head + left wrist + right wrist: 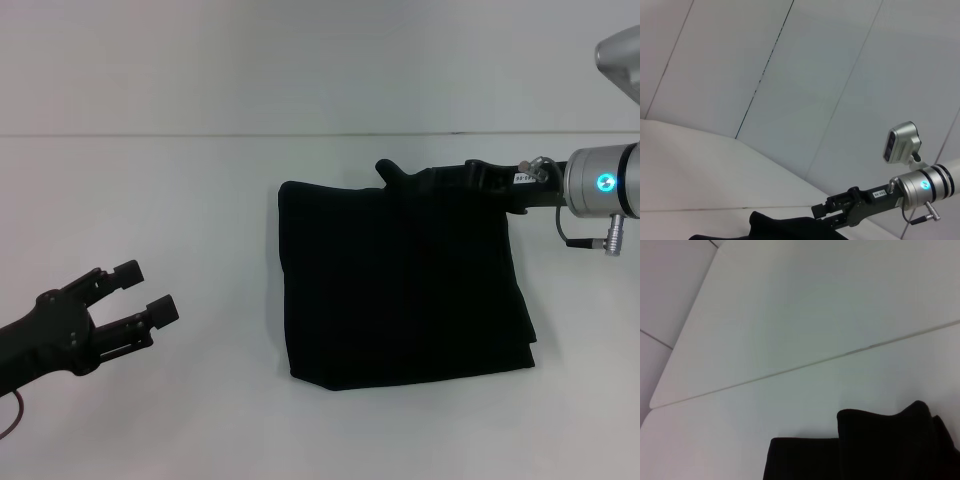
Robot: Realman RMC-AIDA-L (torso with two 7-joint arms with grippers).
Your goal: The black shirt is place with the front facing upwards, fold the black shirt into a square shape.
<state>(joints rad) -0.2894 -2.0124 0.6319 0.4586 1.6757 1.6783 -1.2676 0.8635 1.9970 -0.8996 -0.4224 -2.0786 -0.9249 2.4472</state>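
Already the black shirt lies on the white table as a near-square bundle, so I judge folding nearly done. My right pincer rests along the shirt's far edge; it is open, not clamped. My left pincer hangs open, well apart from the shirt; next, the right one closes at the shirt's edge.

No readable text from where I'm driving.
On the right arm I see a small white label near the wrist, and it shows again in the left wrist view, but its print is too small for me to read. The black shirt lies folded with no lettering showing.
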